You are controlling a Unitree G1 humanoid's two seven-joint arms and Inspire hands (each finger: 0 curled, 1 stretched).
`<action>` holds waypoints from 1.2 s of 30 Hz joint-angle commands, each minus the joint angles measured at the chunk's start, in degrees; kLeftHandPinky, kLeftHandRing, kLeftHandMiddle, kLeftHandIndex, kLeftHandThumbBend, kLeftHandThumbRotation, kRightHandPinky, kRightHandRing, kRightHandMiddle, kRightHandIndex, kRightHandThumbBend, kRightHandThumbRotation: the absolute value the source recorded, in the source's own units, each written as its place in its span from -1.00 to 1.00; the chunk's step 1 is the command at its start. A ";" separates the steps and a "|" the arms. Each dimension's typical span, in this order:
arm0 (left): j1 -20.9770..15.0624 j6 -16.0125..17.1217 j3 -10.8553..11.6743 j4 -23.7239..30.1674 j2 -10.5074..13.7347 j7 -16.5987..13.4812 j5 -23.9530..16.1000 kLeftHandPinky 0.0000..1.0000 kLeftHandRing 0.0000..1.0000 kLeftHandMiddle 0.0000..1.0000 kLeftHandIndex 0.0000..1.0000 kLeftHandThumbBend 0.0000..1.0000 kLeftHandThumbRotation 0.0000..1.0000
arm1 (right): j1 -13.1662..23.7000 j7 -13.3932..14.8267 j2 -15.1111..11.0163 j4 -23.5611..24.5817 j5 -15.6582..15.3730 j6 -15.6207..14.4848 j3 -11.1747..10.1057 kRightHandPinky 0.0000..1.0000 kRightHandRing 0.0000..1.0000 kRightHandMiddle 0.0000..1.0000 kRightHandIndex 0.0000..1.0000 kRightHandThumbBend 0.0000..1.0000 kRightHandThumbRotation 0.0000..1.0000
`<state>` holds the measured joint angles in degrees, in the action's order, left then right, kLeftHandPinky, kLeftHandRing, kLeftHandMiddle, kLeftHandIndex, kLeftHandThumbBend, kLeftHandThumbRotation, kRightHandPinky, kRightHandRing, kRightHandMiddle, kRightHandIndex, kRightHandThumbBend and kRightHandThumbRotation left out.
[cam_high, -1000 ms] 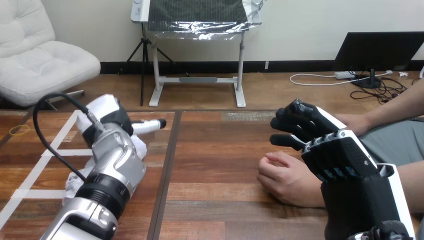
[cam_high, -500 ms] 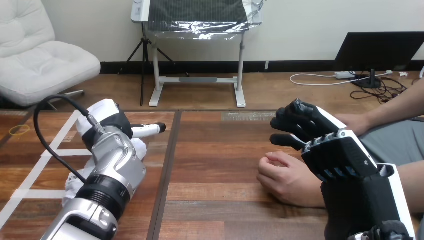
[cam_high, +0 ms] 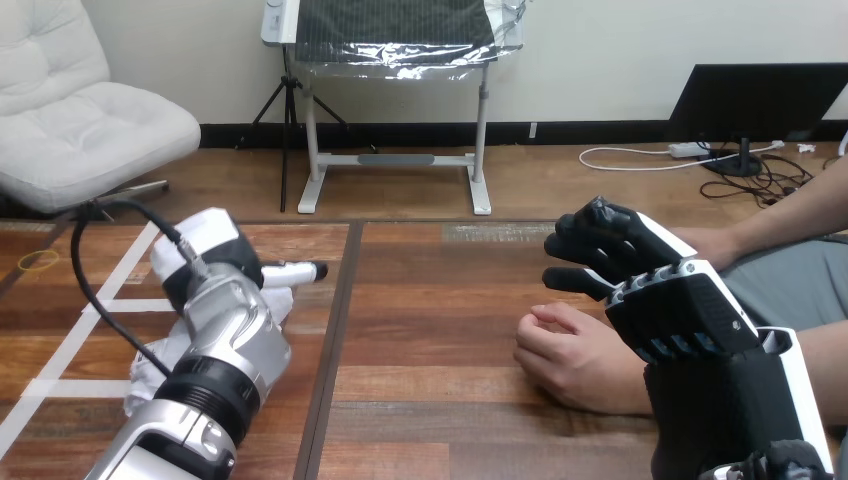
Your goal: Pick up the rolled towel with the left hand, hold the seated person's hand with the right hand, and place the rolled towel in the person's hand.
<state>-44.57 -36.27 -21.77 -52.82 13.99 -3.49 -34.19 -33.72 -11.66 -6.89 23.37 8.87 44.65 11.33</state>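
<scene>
The rolled white towel lies on the table's left part, mostly covered by my left arm. My left hand is still moving down over it, open, its white back toward me. On the right, the person's hand lies loosely closed on the table. My right hand is over the wrist of that hand, its black fingers curled with nothing seen in them. I cannot tell whether it touches the wrist.
White tape lines mark the wooden table at the left. A yellow rubber band lies at the far left edge. The person's other hand rests beyond my right hand, at the table's right side.
My left hand has sunk a little lower and nearer over the towel. My right hand and the person's hand have not moved.
</scene>
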 commanded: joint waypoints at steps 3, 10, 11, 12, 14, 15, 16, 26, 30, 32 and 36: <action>-2.44 1.67 -0.62 -3.28 -0.22 -1.90 -0.49 1.00 1.00 1.00 0.96 0.82 0.27 | 2.17 -0.36 -0.23 2.09 1.17 0.88 -0.24 0.46 0.60 0.62 0.62 0.88 1.00; -3.20 2.35 -1.22 -6.08 -0.60 -2.12 -0.88 1.00 1.00 1.00 0.98 0.81 0.23 | 2.05 -0.68 -0.41 2.26 1.70 0.73 -0.30 0.46 0.60 0.62 0.62 0.87 1.00; -3.42 2.22 -1.39 -6.54 -0.68 -1.97 -0.99 1.00 1.00 1.00 0.98 0.81 0.23 | 2.06 -0.70 -0.41 2.23 1.73 0.80 -0.31 0.46 0.60 0.62 0.62 0.87 1.00; -3.58 2.14 -1.48 -6.84 -0.75 -1.88 -1.04 1.00 1.00 1.00 0.98 0.81 0.23 | 2.08 -0.72 -0.42 2.20 1.76 0.86 -0.33 0.46 0.60 0.62 0.62 0.87 1.00; -3.85 2.14 -1.84 -7.52 -0.84 -1.89 -1.28 1.00 1.00 1.00 0.99 0.81 0.23 | 2.17 -0.79 -0.41 2.06 1.91 1.09 -0.31 0.46 0.60 0.62 0.62 0.87 1.00; -3.95 2.20 -2.04 -7.83 -0.87 -1.97 -1.43 1.00 1.00 1.00 0.99 0.80 0.23 | 2.22 -0.84 -0.41 1.99 2.01 1.21 -0.28 0.46 0.60 0.61 0.62 0.86 1.00; -4.03 2.25 -2.17 -8.07 -0.90 -2.03 -1.51 1.00 1.00 1.00 0.99 0.80 0.22 | 2.25 -0.88 -0.41 1.93 2.09 1.30 -0.28 0.46 0.60 0.61 0.62 0.86 1.00; -4.70 2.92 -2.51 -9.65 -0.90 -2.51 -1.13 1.00 1.00 1.00 0.99 0.78 0.21 | 2.69 -1.91 -0.69 1.83 2.98 1.70 -0.40 0.46 0.60 0.62 0.63 0.83 1.00; -5.11 3.08 -2.94 -10.41 -0.82 -1.98 -1.20 1.00 1.00 1.00 0.99 0.77 0.20 | 2.88 -2.24 -0.70 1.68 3.25 1.88 -0.51 0.45 0.59 0.61 0.63 0.83 1.00; -5.33 3.13 -3.16 -10.83 -0.79 -1.63 -1.25 1.00 1.00 1.00 0.99 0.76 0.20 | 2.95 -2.44 -0.75 1.57 3.42 2.00 -0.54 0.44 0.60 0.61 0.63 0.82 1.00; -5.73 3.46 -3.31 -11.70 -0.76 -1.14 -1.08 1.00 1.00 1.00 1.00 0.76 0.20 | 3.05 -2.83 -0.83 1.40 3.64 2.18 -0.69 0.44 0.60 0.62 0.63 0.82 1.00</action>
<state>-45.72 -33.66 -24.12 -63.11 13.01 -4.79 -34.32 -33.64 -14.05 -7.38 23.40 11.46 45.20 11.02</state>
